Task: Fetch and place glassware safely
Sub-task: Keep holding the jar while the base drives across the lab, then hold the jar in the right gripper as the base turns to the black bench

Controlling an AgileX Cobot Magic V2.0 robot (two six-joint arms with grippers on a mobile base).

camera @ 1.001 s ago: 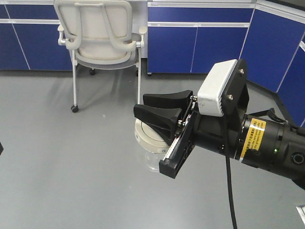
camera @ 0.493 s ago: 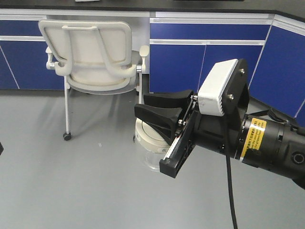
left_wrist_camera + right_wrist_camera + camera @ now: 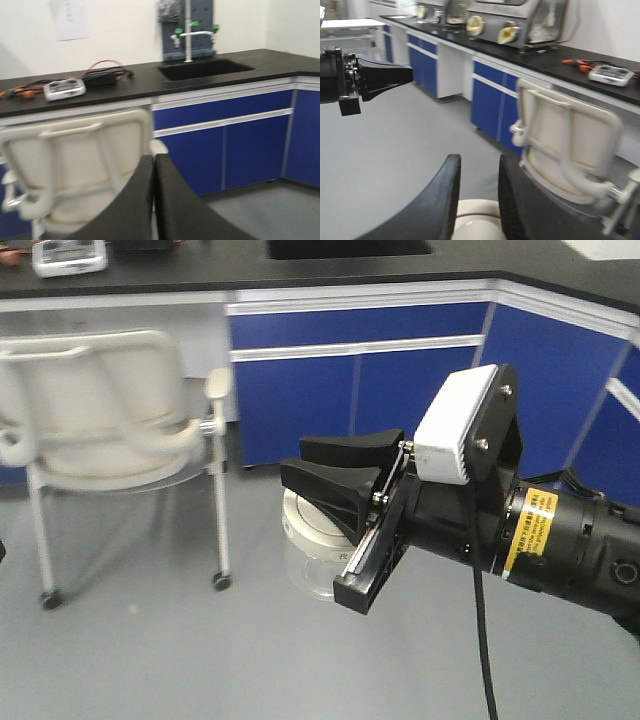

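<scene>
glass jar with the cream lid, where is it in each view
Exterior front-facing: the glass jar is at centre, in the right gripper.
Left wrist: not in it.
Right wrist: only its cream lid shows, at the bottom edge, centre.
Shared landmark: the cream chair, seen in all three.

White chair (image 3: pixel 95 405) before blue cabinets (image 3: pixel 350 390); black counter (image 3: pixel 130 82) with sink (image 3: pixel 205 69), meter (image 3: pixel 64 89).

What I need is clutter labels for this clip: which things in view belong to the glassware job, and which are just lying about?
Job: lidded glass jar; right end effector, shut on it.
Lying about: white chair; meter and cables on the counter; sink; left end effector, shut, empty.
</scene>
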